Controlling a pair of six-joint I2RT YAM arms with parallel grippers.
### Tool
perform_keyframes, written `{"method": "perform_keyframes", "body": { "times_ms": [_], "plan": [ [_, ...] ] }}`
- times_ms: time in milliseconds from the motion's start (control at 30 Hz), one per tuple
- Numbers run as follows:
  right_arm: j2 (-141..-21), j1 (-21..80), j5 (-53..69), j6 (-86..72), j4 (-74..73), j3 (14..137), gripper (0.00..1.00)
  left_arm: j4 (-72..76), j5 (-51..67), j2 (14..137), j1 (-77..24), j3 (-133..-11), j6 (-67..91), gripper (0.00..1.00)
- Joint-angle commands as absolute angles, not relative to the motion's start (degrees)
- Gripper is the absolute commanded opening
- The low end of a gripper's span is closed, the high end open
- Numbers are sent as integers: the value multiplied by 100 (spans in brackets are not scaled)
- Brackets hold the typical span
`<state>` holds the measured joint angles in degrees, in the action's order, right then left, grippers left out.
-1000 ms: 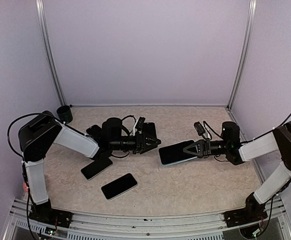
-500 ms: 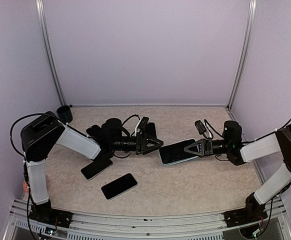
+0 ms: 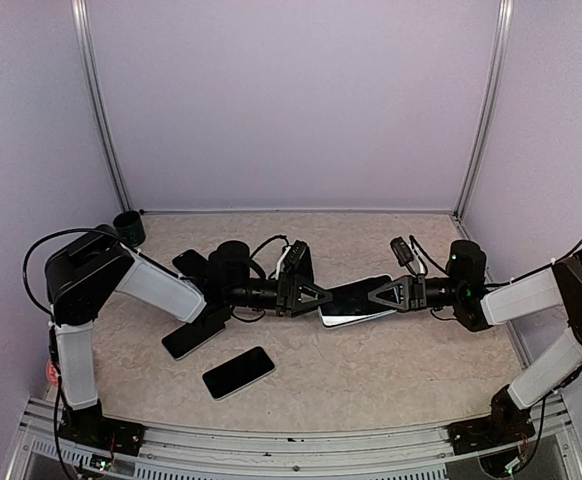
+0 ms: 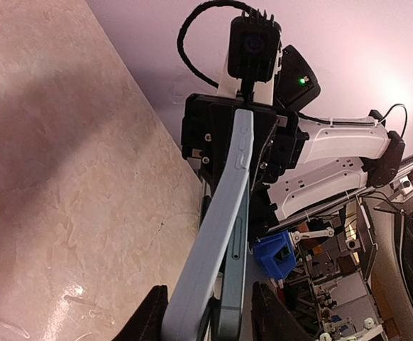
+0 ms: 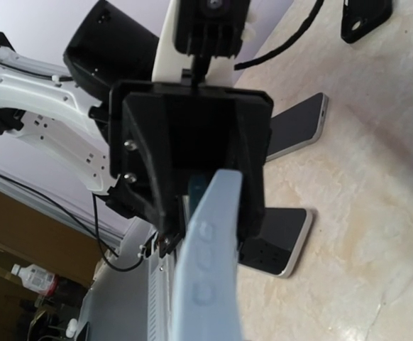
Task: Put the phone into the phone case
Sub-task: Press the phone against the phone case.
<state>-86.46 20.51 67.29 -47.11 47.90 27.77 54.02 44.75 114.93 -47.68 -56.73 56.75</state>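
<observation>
A dark-screened phone [image 3: 354, 298] lies in a pale blue phone case [image 3: 356, 318], held above the table between both arms. My right gripper [image 3: 383, 296] is shut on the case's right end. In the right wrist view the case edge [image 5: 208, 270] with its buttons fills the foreground. My left gripper [image 3: 311, 296] straddles the left end. In the left wrist view the case edge [image 4: 221, 234] and the teal phone edge [image 4: 238, 284] run side by side, parted a little at the near end. One of the fingers [image 4: 150, 320] touches the case. A narrow gap shows beside the other.
Two other phones [image 3: 238, 372] [image 3: 193, 338] lie flat on the table at front left. They also show in the right wrist view, one phone [image 5: 296, 128] beyond the other phone [image 5: 277, 241]. A black cup [image 3: 128, 227] stands in the back left corner.
My left gripper has moved right until its jaws stand round the phone's left end, and they have narrowed a little. The right gripper has held the case almost still.
</observation>
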Motion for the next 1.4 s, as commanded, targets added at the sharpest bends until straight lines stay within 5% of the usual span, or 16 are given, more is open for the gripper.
{"method": "perform_keyframes", "body": {
  "times_ms": [0, 300, 533, 767, 900, 1367],
  "plan": [
    [-8513, 2109, 6768, -4582, 4937, 2789, 0, 5556, 4544, 11636, -4806, -5836, 5677, 33],
    [-8483, 2104, 6617, -4222, 4357, 2872, 0, 5715, 4529, 11699, -4834, -5810, 5782, 20],
    [-8481, 2103, 6485, -3955, 3963, 2955, 0, 5632, 4453, 11684, -4808, -5827, 5771, 1],
    [-8424, 2107, 6256, -3678, 3434, 3085, 0, 4653, 3732, 11417, -4783, -5815, 5171, 0],
    [-8292, 2105, 6168, -3681, 3488, 3091, 0, 4495, 3639, 11232, -4781, -5793, 5031, 22],
    [-8055, 2101, 6064, -4282, 4622, 2893, 0, 5392, 4052, 11317, -4768, -5625, 5550, 44]
  ]
}}
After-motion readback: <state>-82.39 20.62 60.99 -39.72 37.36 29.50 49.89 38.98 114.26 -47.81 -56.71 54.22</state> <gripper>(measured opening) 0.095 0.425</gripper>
